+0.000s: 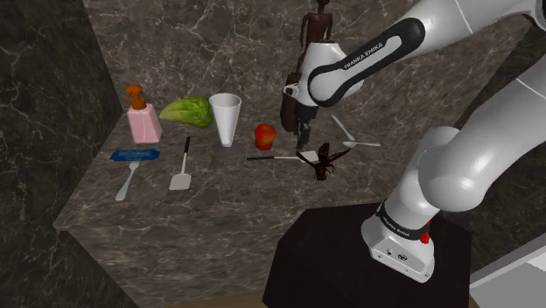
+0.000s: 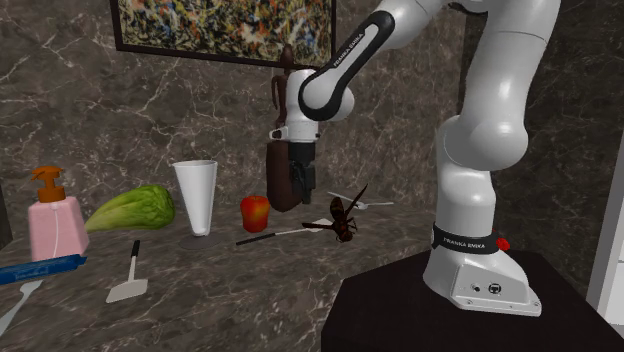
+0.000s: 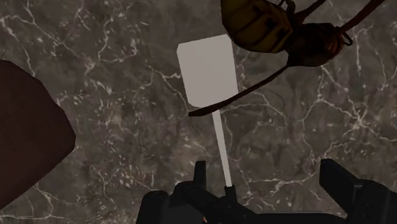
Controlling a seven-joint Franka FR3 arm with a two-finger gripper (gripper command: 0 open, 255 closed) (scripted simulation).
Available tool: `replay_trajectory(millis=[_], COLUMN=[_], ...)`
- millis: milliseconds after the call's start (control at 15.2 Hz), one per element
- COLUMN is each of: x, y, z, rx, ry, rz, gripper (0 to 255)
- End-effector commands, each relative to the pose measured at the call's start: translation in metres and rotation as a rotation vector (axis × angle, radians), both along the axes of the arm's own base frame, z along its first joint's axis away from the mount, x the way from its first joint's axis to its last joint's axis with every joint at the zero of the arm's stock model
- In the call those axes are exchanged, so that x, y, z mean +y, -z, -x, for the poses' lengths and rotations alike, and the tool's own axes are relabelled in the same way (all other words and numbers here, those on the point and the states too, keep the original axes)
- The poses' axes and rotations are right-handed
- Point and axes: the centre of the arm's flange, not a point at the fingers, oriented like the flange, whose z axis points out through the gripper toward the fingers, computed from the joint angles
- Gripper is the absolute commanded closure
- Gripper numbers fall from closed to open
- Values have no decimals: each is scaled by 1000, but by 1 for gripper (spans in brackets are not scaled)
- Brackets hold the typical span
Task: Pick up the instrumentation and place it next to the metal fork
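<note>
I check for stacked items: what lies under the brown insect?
Under one thin leg of the insect lies the white blade of a spatula, on the marble counter. What its body covers cannot be seen.

The arm [image 1: 350, 66] hides the middle of the brown instrument [image 1: 317, 31]. The fork [image 2: 14, 302] and the blue tube [image 2: 40, 268] run off the second exterior view's left edge. The insect [image 3: 273, 25] is cut off at the wrist view's edge.
</note>
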Motion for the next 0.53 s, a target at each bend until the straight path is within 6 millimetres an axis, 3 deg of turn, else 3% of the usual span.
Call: replay_trajectory(millis=[0, 198, 462], x=[2, 6, 8], y=[20, 50, 71], z=[-17, -35, -36], rx=[-21, -43, -43], ry=[-62, -142, -142], rz=[-3, -10, -10], gripper=[0, 0, 0])
